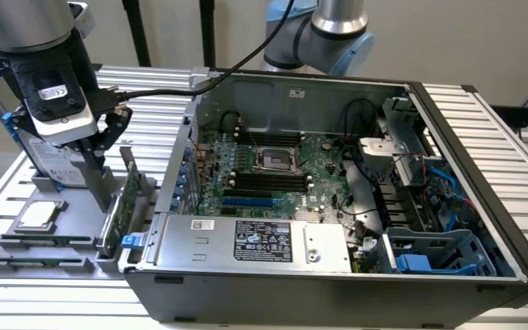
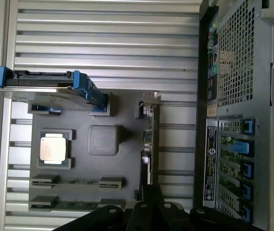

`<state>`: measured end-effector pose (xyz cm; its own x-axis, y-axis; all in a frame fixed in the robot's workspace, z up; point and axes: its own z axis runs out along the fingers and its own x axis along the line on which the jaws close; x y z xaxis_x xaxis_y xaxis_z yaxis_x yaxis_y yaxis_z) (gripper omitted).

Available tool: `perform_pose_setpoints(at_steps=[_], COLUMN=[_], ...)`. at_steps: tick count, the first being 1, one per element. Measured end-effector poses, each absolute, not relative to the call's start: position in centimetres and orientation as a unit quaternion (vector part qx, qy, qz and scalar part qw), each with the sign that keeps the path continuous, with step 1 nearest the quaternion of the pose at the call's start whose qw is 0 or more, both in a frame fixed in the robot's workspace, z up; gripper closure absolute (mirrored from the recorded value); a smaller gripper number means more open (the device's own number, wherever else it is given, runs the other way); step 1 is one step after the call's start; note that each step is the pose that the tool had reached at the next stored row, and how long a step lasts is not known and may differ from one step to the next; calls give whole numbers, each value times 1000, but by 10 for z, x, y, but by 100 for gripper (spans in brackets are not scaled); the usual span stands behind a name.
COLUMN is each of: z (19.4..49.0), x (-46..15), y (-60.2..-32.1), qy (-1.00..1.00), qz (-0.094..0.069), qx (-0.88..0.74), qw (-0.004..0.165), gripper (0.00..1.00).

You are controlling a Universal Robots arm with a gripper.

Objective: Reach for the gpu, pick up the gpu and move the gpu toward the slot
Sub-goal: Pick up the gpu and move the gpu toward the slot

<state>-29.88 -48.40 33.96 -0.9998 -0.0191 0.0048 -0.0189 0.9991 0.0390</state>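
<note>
Jaws: the gripper [image 1: 99, 185] [image 2: 151, 195] hangs point-down over the grey holder. From where I stand I cannot tell how far apart the jaws are, or whether they have closed on anything.
Gpu: the gpu [image 1: 120, 220] [image 2: 149, 139] stands on edge in its groove in the holder, right at the jaws. In the wrist view its thin edge runs in line with them. I cannot tell whether they touch it.
Under the jaws: the grey holder [image 1: 76, 223] [image 2: 127, 163] is a flat block with pockets, lying on the slatted table [image 1: 511, 151] [image 2: 103, 38].
Beside the jaws, away from the case: a raised square pad [image 2: 103, 139] comes first. Past it the processor chip [image 1: 40, 216] [image 2: 54, 148] lies flat in its pocket, apart from the card.
Farther that way: the hard drive [image 1: 36, 161] [image 2: 40, 89] with blue rails stands on edge at the holder's end, partly behind the gripper body in the exterior view.
Holder's other end: two memory sticks [image 1: 44, 241] [image 2: 76, 182] lie in their grooves.
Past the gpu from the jaws: the computer case [image 1: 337, 295] [image 2: 252, 57] lies open, and its wall just beside the card is the nearest obstacle. A row of blue clips [image 1: 179, 185] [image 2: 245, 168] lines that wall.
Inside the case: the motherboard [image 1: 273, 172], the silver power supply [image 1: 255, 240] and a blue drive cage [image 1: 429, 251].
Above the jaws: a black cable [image 1: 163, 91] runs from the gripper body toward the case's top edge.
</note>
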Motion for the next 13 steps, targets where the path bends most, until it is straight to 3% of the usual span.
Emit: perform_pose_setpoints(at_steps=[7,10,13], z=[340,340,339], x=[-299,-299,-299], y=[-484,-484,-484], qy=[-1000,-1000,-1000], qz=[-19,-19,-19], qx=[9,9,9], qw=[3,3,3], gripper=[88,70,64])
